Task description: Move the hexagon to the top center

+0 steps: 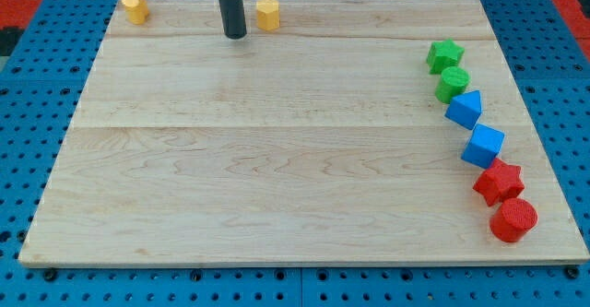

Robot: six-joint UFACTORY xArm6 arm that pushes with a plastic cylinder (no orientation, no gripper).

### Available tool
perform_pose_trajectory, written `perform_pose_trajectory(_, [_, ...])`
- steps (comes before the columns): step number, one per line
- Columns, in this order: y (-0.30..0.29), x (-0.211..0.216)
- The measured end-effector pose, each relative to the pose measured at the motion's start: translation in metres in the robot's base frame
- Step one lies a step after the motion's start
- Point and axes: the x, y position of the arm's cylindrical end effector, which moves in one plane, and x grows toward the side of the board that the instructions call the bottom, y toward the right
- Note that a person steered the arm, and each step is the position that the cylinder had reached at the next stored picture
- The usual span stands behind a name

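Note:
A yellow hexagon block stands near the view's top edge of the wooden board, a little left of centre. My tip is just to the left of it and slightly lower, with a small gap between them. A second yellow block, of a rounded heart-like shape, sits at the view's top left corner.
Down the view's right side runs a curved row of blocks: a green star, a green round block, a blue triangular block, a blue cube, a red star and a red cylinder.

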Motion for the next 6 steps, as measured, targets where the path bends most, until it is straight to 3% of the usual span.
perform_pose_trajectory(2, [0.031,-0.031])
perform_pose_trajectory(4, [0.026,-0.02])
perform_pose_trajectory(6, [0.083,-0.017])
